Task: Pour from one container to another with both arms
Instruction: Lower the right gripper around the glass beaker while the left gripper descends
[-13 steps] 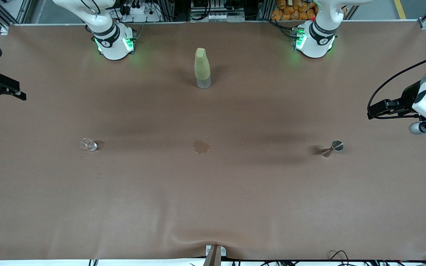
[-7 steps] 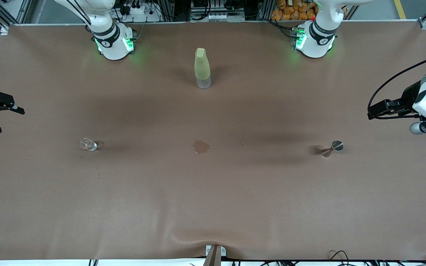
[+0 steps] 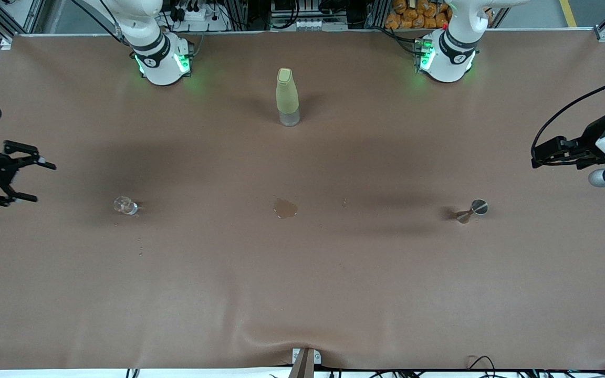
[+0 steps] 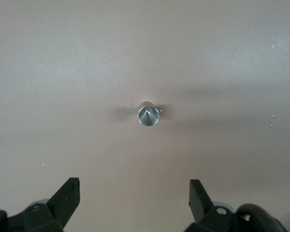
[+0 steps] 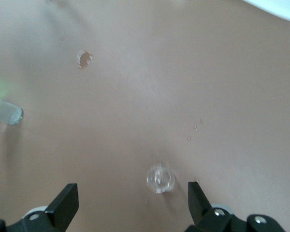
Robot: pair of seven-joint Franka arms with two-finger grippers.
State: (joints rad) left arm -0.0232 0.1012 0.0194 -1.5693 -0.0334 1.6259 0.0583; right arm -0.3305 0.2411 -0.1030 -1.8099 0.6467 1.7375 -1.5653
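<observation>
Hanging wide open and empty over the table's edge at the right arm's end, the right gripper (image 3: 19, 181) has the glass cup (image 3: 125, 205) upright between itself and the spill (image 3: 285, 208), which marks the table's middle. Toward the left arm's end from that spill stands the steel jigger (image 3: 472, 210), closest to the left gripper (image 3: 546, 155), likewise spread and empty above the edge there.

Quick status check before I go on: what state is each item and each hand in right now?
Glass cup: upright on the table, not held.
Steel jigger: standing on the table, not held.
Yellow-green bottle: upright, cap on.
Puddle: wet spill on the table between cup and jigger.
Right hand: open, empty, at its end of the table near the cup.
Left hand: open, empty, near the jigger.
</observation>
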